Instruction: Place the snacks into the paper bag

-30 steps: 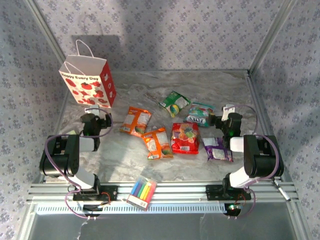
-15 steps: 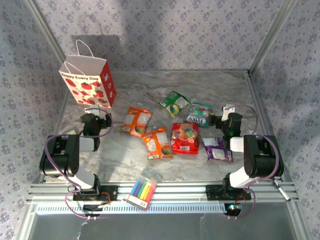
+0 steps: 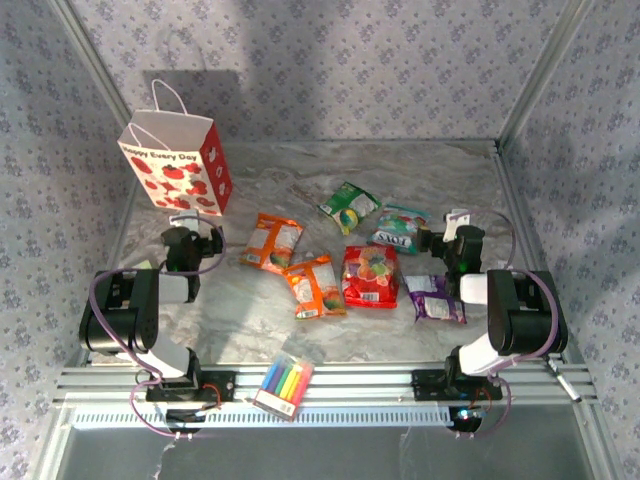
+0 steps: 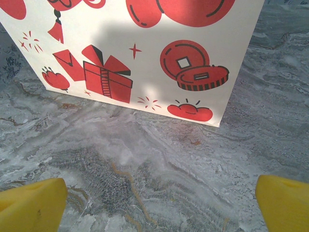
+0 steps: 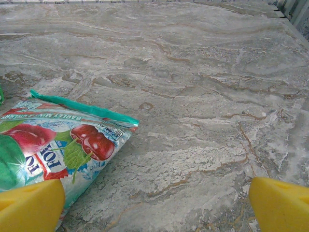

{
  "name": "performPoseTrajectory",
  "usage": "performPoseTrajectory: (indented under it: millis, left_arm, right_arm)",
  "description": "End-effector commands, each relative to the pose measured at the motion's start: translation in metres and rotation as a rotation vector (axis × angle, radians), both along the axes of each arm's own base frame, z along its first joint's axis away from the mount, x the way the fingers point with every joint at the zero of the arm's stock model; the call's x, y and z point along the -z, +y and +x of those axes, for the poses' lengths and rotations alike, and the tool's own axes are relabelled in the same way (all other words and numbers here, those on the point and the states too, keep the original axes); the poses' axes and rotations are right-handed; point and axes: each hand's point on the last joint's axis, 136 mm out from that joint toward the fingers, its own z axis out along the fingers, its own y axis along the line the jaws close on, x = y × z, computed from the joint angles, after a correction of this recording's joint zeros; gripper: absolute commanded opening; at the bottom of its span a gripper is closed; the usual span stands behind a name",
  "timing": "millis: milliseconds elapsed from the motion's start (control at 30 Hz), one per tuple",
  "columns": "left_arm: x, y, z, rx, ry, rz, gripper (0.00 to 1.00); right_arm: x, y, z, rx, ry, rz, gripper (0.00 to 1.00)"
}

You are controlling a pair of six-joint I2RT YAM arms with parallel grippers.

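"Snacks, where have they got to? None bagged, by the look of it."

"All six lie flat on the grey marbled table (image 3: pixel 230 315). There's an orange foil packet (image 3: pixel 271 243), a second orange foil packet (image 3: pixel 315 286) nearer us, a red foil packet (image 3: pixel 370 276) beside that, then a green foil packet (image 3: pixel 348 207), a teal-white foil packet (image 3: pixel 400 229) and a purple foil packet (image 3: pixel 434 298)."

"And the white paper bag with red apple prints (image 3: pixel 175 160)?"

"Upright at the far left, mouth up, well apart from the packets. I'd say that's so they can be dropped in from above."

"The arms?"

"The left gripper (image 4: pixel 158 203) sits low, just in front of the bag's printed face, jaws spread wide with nothing between them. The right gripper (image 5: pixel 155 205) is low too, wide and empty, with the teal-white packet just beside one finger. Handy for taking that one first, I'd guess."

"That clear box of coloured markers (image 3: pixel 283 384)?"

"On the metal rail (image 3: pixel 400 378) at the near edge, apart from the packets. It's no snack, so it probably stays."
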Motion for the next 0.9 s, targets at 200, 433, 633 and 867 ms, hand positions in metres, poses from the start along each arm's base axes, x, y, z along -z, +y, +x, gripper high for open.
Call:
performPoseTrajectory:
  millis: [200,433,633,867]
  left_arm:
    - [-0.008,-0.002,0.007,0.007,-0.030,-0.013,0.98]
    - [-0.017,-0.002,0.011,0.011,0.004,-0.011,0.95]
    - [-0.033,-0.001,0.010,-0.013,0.008,0.010,1.00]
    - [-0.099,-0.016,0.000,0.008,-0.070,0.033,0.99]
  right_arm:
    - [-0.002,0.000,0.003,-0.005,-0.002,-0.006,1.00]
    - [-0.011,-0.002,0.007,0.006,0.022,-0.004,1.00]
    - [-0.028,-0.001,0.004,0.006,0.017,-0.017,1.00]
    - [-0.072,0.007,0.003,-0.013,0.024,-0.017,1.00]
